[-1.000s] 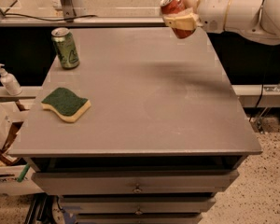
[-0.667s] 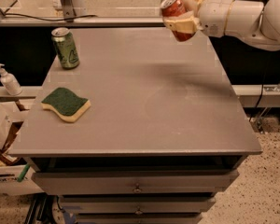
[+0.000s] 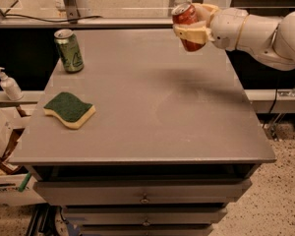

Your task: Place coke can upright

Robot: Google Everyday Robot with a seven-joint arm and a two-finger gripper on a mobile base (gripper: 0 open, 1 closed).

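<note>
While aloft over table [image 3: 152, 117] rear — coke can [image 3: 185, 15] gripped betw. jaws.

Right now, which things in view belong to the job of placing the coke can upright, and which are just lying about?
Job in hand:
coke can, held in the air over the far right edge of the table
gripper, jaws shut on it

Lying about:
green can
green-and-yellow sponge
pump bottle, left of the table
</note>
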